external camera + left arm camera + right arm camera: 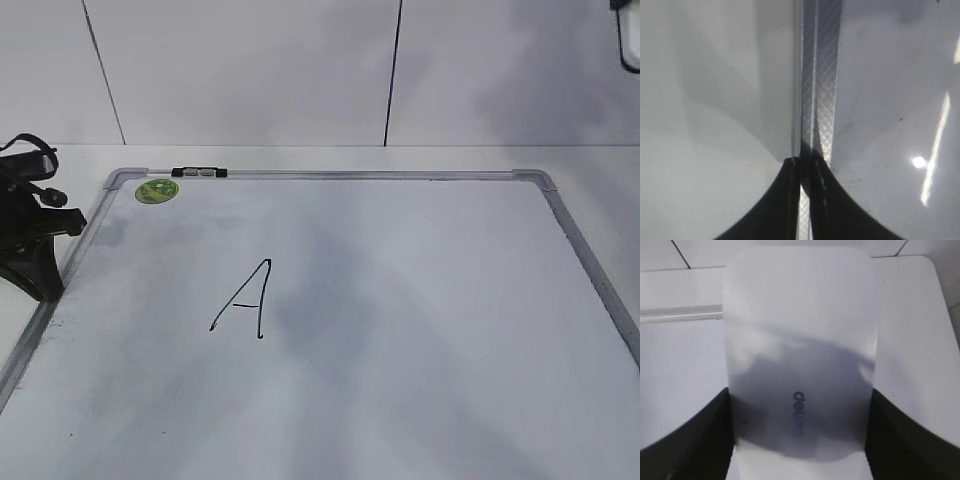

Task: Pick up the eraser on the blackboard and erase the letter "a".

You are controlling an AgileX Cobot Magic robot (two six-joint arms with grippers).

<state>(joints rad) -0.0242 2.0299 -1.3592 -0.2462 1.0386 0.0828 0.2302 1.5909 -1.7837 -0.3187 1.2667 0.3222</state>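
**Eraser in hand, held by its long sides**

White desk and wall surround the blackboard (420,330), where I see only a capital A (243,298); no lowercase "a" shows. My right gripper (799,440) clamps the eraser (799,340) across its long sides, up off the board. It looks light, stiff and smooth, so probably slippery; gripping both flanks squarely seems right. My left gripper (805,200) sits closed and empty over the board's frame (820,90).

Exterior slanting down over the blackboard (400,300); wrist views close above it (frame shared)
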